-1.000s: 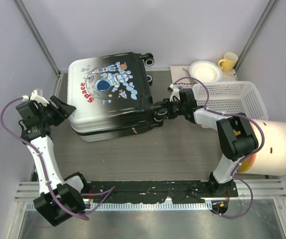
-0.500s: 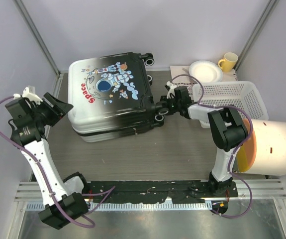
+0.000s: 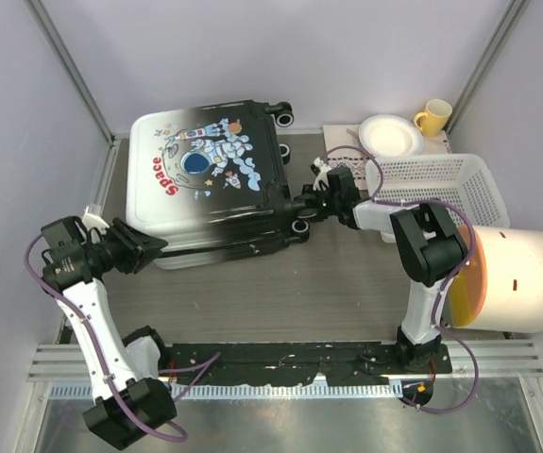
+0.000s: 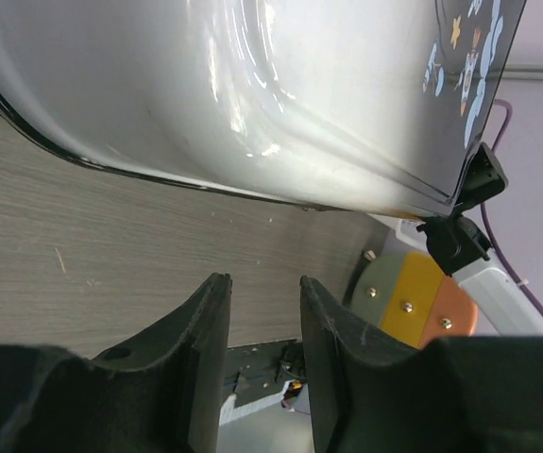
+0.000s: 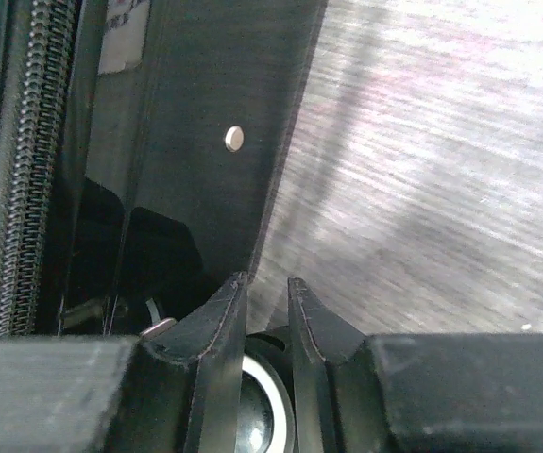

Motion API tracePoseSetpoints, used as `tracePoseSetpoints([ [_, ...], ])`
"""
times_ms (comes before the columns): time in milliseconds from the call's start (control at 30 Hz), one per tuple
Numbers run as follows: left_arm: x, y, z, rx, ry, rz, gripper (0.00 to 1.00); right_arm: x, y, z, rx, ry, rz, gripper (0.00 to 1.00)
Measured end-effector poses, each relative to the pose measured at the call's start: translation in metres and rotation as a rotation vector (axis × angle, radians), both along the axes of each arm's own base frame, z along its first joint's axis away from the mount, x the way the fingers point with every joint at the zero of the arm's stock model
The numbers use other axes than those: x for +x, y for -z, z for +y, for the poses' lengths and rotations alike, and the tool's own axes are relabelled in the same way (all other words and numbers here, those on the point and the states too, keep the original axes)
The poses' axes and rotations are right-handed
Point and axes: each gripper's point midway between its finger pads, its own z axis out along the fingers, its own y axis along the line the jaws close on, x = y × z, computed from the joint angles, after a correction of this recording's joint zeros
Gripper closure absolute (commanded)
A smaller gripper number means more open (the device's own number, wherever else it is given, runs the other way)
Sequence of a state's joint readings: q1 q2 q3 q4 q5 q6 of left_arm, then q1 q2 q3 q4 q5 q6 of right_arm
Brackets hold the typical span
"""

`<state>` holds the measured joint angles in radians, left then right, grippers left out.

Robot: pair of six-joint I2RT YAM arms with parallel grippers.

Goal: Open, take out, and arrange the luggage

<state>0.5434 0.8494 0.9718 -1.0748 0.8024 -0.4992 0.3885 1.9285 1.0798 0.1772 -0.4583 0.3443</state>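
While the luggage lies shut, the left gripper sits slightly parted, empty. The right gripper is nearly closed at the shell's edge — hold unclear.

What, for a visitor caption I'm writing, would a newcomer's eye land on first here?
The luggage with its cartoon astronaut and red "Space" print, lying flat at far left. The left hand sits at its near-left corner, the right hand at its wheeled side; a big white cylinder fills the right edge.
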Motion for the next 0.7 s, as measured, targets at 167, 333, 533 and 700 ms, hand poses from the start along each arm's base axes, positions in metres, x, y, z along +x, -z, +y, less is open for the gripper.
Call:
tracePoseSetpoints([
  [167,0.017,0.003,0.008,-0.044,-0.049,0.004,0.62,-0.022,0.0,0.01,0.046,-0.012,0.049,0.76],
  [333,0.054,0.003,0.02,-0.133,-0.048,0.017,0.63,-0.044,-0.001,0.024,0.088,-0.03,0.093,0.75],
  [533,0.119,-0.003,0.051,-0.055,-0.048,-0.045,0.57,-0.071,-0.02,0.05,0.149,-0.081,0.068,0.62],
  [700,0.159,-0.008,0.071,0.046,-0.031,-0.116,0.49,-0.095,-0.048,0.031,0.148,-0.113,-0.025,0.6],
])
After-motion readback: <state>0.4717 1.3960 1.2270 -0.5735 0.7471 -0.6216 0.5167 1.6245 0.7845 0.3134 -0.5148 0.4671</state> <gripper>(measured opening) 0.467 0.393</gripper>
